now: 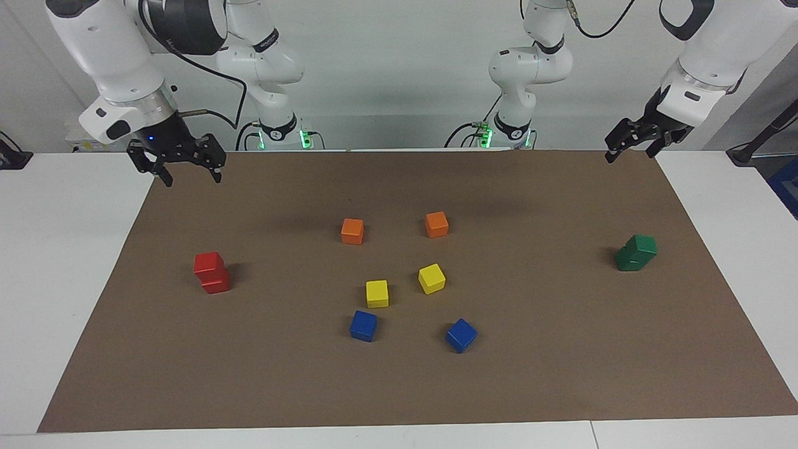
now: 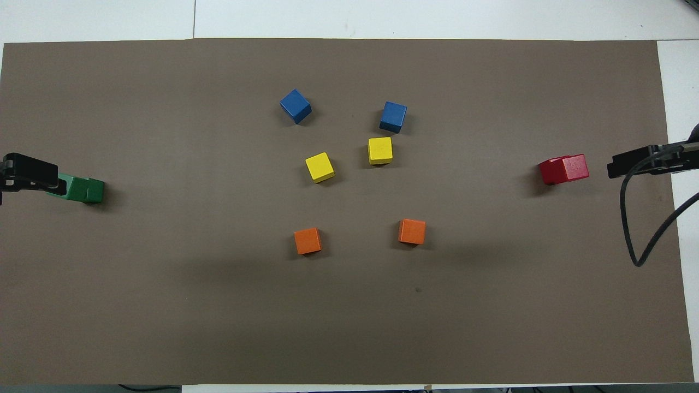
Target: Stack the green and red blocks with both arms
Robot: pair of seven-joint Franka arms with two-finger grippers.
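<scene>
Two red blocks (image 1: 211, 272) stand stacked, the upper one slightly askew, at the right arm's end of the brown mat; they show as one red stack (image 2: 565, 169) from above. Two green blocks (image 1: 636, 252) stand stacked, also offset, at the left arm's end, and from above the green stack (image 2: 83, 189) is partly covered by a raised finger. My right gripper (image 1: 191, 177) hangs open and empty, high over the mat's edge and clear of the red stack. My left gripper (image 1: 631, 154) hangs open and empty over the mat's edge, well above the green stack.
Two orange cubes (image 1: 352, 231) (image 1: 436, 224), two yellow cubes (image 1: 376, 293) (image 1: 431, 278) and two blue cubes (image 1: 363, 325) (image 1: 461, 335) lie loose in the middle of the brown mat (image 1: 561, 374). White table borders the mat.
</scene>
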